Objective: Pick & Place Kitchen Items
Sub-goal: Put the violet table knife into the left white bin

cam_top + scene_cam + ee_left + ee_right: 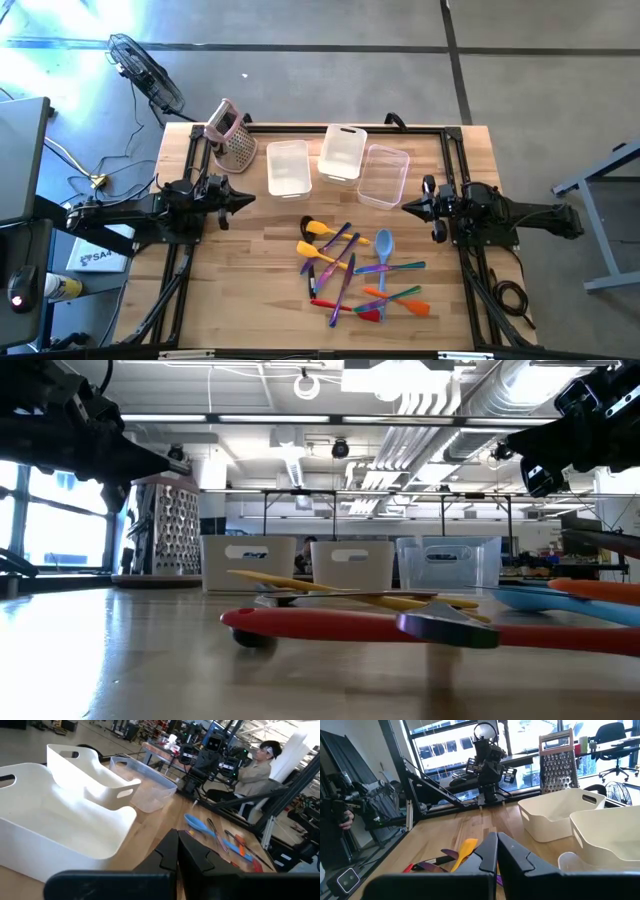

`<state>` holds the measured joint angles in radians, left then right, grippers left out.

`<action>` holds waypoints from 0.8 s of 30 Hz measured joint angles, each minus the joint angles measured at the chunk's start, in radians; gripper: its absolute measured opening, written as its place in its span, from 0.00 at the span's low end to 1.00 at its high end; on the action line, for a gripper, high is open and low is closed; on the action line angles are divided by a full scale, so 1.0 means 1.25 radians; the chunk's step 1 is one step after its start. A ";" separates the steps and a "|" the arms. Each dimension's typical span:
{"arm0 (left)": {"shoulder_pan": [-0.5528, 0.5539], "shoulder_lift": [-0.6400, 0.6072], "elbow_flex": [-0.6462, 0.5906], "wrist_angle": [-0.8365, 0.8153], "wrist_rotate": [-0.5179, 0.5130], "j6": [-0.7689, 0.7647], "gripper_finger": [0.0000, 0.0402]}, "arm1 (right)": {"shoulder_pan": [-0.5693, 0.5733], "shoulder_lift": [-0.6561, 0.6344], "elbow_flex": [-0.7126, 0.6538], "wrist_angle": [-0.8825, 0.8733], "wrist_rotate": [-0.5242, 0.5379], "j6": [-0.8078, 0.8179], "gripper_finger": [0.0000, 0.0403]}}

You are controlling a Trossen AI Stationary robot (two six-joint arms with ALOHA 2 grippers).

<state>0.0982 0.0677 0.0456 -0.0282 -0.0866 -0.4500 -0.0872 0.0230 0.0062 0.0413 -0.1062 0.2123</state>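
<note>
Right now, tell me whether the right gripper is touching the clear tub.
Apart. The high view shows bare table between the right gripper and the clear tub.

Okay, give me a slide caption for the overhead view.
Both grippers, left and right, shut, flanking three tubs and scattered utensils.

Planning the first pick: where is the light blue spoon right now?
In the high view the light blue spoon lies in the utensil pile's right part, right of the yellow spatula, below the clear tub.
</note>
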 joint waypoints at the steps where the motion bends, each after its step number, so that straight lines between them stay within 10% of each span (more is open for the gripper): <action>1: 0.000 0.000 0.000 0.000 -0.001 0.000 0.00 | 0.000 0.000 0.000 0.000 0.000 0.000 0.01; 24: 0.000 0.000 0.064 0.066 0.066 0.038 0.00 | 0.000 0.000 0.000 0.000 0.000 0.000 0.01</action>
<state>0.0978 0.0681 0.1252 0.0546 -0.0037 -0.4022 -0.0872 0.0229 0.0061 0.0414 -0.1062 0.2125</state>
